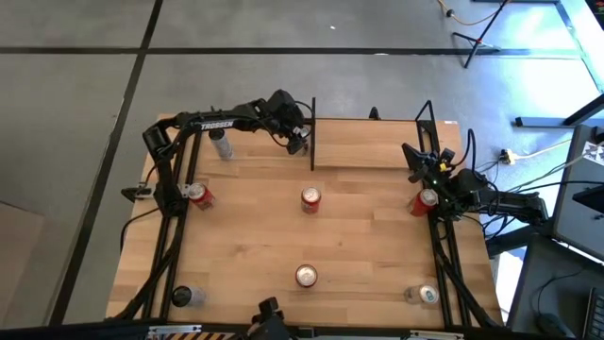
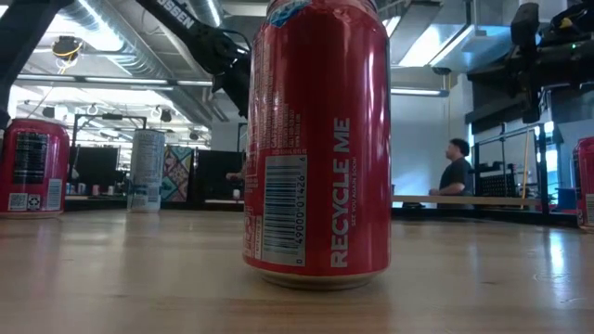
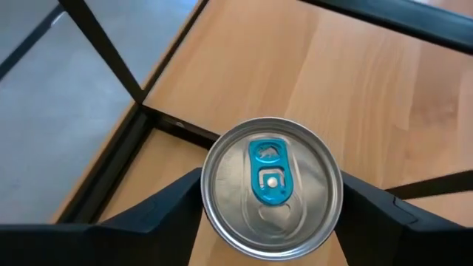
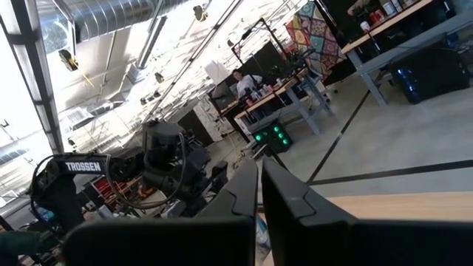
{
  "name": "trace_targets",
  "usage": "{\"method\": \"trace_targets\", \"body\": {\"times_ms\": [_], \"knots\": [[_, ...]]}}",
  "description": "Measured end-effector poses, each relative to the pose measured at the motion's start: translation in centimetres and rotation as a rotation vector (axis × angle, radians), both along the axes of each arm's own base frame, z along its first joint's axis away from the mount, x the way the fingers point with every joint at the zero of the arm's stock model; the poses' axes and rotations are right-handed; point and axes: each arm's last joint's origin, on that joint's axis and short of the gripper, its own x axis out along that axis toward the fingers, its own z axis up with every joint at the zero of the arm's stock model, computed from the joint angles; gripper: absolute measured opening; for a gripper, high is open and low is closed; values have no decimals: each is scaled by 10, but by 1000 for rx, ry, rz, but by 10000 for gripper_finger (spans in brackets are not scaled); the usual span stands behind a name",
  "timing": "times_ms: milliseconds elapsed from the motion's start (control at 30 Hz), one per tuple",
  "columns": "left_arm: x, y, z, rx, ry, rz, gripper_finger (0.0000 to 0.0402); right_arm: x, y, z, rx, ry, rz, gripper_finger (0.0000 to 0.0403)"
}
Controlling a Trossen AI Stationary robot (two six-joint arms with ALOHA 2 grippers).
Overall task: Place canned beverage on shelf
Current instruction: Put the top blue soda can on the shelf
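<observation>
The can (image 3: 272, 188) sits between the left gripper (image 3: 270, 203) fingers, beside the shelf (image 3: 369, 81).

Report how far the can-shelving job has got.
Done: no can visibly rests on the shelf yet. In hand: the left gripper straddles a silver can at the shelf's left edge. Left: setting it down, with seven cans standing on the table. The right gripper waits shut.

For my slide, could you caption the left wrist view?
Left gripper straddles a silver can beside the shelf.
</observation>
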Motion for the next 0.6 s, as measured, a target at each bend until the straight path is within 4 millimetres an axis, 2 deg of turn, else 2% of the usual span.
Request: {"method": "trace_targets", "body": {"times_ms": [133, 267, 400, 600], "knots": [[-1, 0, 1, 12, 9, -13, 198, 0, 0, 0, 0, 0, 1, 12], [-8, -5, 12, 14, 22, -25, 196, 1, 1, 0, -9, -3, 40, 12], [-22, -15, 45, 50, -14, -38, 196, 1, 2, 4, -12, -12, 82, 12], [-44, -32, 93, 71, -147, -64, 196, 6, 2, 28, -56, 51, 69, 12]]}}
